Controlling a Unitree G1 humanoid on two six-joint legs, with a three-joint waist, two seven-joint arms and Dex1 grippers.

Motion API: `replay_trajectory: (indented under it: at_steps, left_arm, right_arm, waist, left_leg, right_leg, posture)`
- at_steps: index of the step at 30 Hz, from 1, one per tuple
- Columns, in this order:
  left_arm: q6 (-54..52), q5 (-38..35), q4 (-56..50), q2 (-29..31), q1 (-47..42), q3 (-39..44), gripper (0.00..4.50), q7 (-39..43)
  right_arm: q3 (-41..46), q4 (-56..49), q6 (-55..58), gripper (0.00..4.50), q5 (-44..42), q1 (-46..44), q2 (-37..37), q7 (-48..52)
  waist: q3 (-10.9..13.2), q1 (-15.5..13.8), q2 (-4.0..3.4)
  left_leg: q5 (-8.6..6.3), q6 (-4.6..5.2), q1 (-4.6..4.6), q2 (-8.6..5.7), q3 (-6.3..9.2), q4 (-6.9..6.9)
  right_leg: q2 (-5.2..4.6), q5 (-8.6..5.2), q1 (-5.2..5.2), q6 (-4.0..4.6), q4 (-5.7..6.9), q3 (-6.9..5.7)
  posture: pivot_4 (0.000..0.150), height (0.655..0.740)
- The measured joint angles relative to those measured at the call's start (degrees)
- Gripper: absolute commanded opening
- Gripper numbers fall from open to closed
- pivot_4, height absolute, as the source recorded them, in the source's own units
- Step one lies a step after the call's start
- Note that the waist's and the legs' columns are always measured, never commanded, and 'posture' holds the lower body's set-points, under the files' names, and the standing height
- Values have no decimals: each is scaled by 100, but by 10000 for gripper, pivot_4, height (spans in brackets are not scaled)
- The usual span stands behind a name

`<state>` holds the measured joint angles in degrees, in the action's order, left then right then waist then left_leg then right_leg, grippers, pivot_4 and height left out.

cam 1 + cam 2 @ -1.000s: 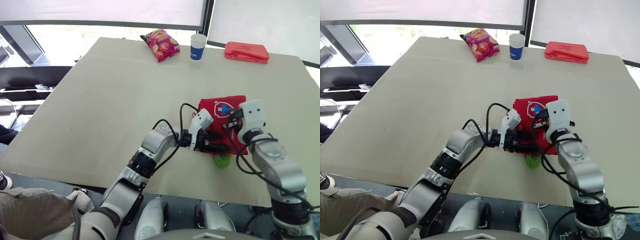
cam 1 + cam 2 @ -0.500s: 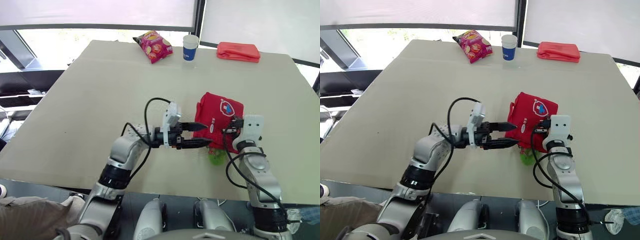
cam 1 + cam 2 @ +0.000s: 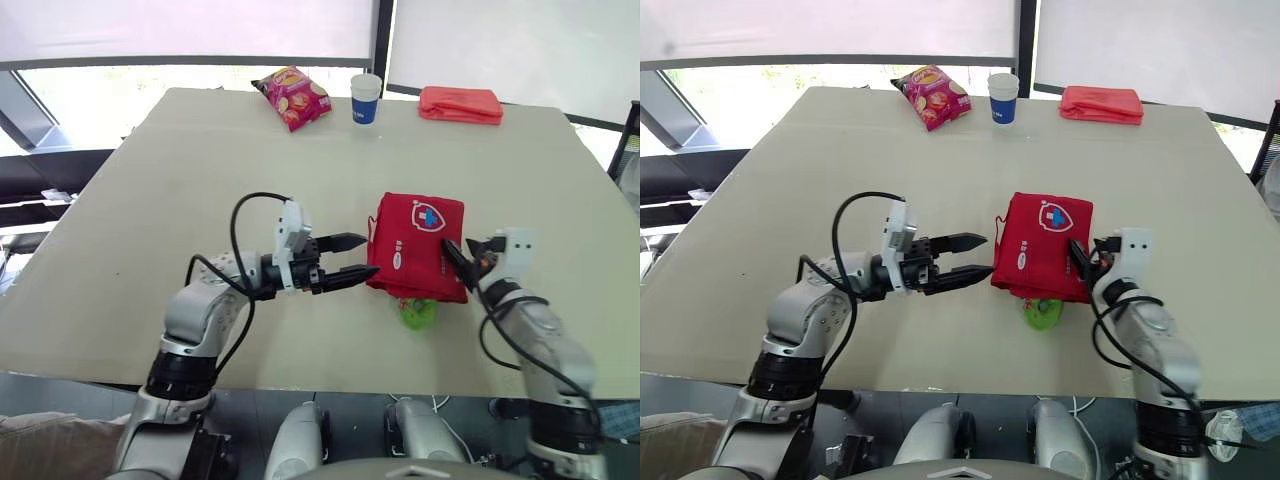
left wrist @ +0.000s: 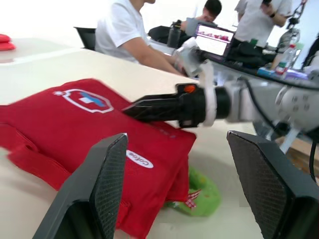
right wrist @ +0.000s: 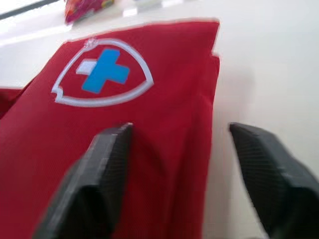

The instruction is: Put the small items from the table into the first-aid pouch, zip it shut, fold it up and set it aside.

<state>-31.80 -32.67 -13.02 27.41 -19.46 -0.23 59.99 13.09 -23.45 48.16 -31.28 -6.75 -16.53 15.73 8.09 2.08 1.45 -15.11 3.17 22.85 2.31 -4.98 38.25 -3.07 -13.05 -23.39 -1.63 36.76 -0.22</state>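
While the left gripper (image 3: pixel 368 254) is held just beside the left edge of the first-aid pouch (image 3: pixel 418 243), its two black fingers (image 4: pixel 107 179) are spread wide and nothing is gripped between them. The right gripper (image 3: pixel 455 255) is likewise parted. One finger (image 5: pixel 99 169) is held over the red cloth and the other over bare table, with the pouch's right edge between them and no grip closed on it.

The pouch is laid on the near half of the table (image 3: pixel 200 170), right of centre, with its white shield and blue cross facing up. A small green item (image 3: pixel 418 313) is seen poking out from under the pouch's near edge — partly covered, resting on the table.

Along the far edge a snack bag (image 3: pixel 290 96), a paper cup (image 3: pixel 365 97) and a folded red cloth (image 3: pixel 460 104) are lined up — well apart from the pouch. Seated people (image 4: pixel 129 30) and an open laptop (image 4: pixel 214 42) are seen beyond the table.
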Motion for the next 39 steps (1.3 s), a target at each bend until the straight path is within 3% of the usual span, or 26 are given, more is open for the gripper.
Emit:
replay_trajectory:
  at_steps: [4, 7, 11, 19, 22, 25, 31, 35, 39]
  left_arm:
    - [158, -125, -45, 82, 169, 167, 34282, 28]
    - [63, -464, -275, 534, 394, 491, 34282, 275]
    - [77, -727, -525, 927, 665, 777, 34282, 514]
    - [-47, -1102, -1286, 1314, 1082, 1166, 34282, 479]
    - [-241, -1424, -1721, 1363, 1185, 1221, 34282, 245]
    - [-304, -1586, -1803, 1363, 1143, 1237, 34282, 65]
    - [-305, -1753, -2014, 1322, 1135, 1326, 34282, -393]
    - [-300, -1835, -2049, 1162, 1020, 1237, 34282, -672]
    - [-299, -1872, -2052, 883, 889, 1032, 34282, -979]
  right_arm:
    - [332, -589, 967, 44565, -910, 13, -577, 214]
    - [1089, -842, 1760, 44565, -1968, -226, -1158, 261]
    - [1310, -304, 2487, 44565, -2808, -696, -1240, 119]
    - [610, 1408, 2692, 44565, -2389, -1541, -1255, 63]
    - [62, 2266, 2457, 36973, -1996, -1970, -1548, 777]
    - [-64, 2566, 2369, 26676, -1882, -2116, -1608, 1099]
    - [243, 2629, 2365, 776, -1944, -2145, -1575, 1256]
    - [872, 2316, 2597, 300, -2195, -1817, -1571, 906]
    - [2279, 2115, 2777, 300, -2439, -1611, -1578, -26]
  waist:
    - [7, -25, -5]
    - [14, -38, -4]
    - [17, -73, 1]
    - [25, -125, -4]
    - [22, -91, 1]
    - [22, -95, 0]
    - [22, -123, 1]
    - [25, -203, -6]
    - [29, -307, -16]
  left_leg:
    - [-1, 1, 22, -5, 2, -8]
    - [-1, 2, 27, -6, 5, -11]
    - [-2, 3, 27, -6, -2, -9]
    - [-6, 11, 59, -10, 11, -6]
    - [-8, 15, 54, -7, 8, -2]
    - [-7, 15, 47, -4, 6, 4]
    - [-7, 15, 37, -2, -6, 4]
    - [-7, 15, 65, -10, 12, 5]
    - [-7, 15, 90, -19, 22, 8]
  right_leg:
    - [-3, -4, -17, 6, -4, -3]
    - [-4, -4, -16, 5, -16, -10]
    - [-5, -4, -17, 5, -25, -11]
    - [-2, -2, -27, 3, -48, -37]
    - [28, 8, -20, -16, -53, -41]
    - [33, 7, -17, -15, -47, -38]
    - [33, 9, -13, -13, -42, -30]
    - [28, 15, -20, -20, -52, -43]
    - [29, 30, -22, -45, -84, -47]
  posture:
    - [1500, 7400]
    - [1500, 7400]
    - [1500, 7400]
    - [1500, 7400]
    - [1500, 7400]
    - [1500, 7400]
    - [1500, 7400]
    - [1500, 7400]
    - [1500, 7400]
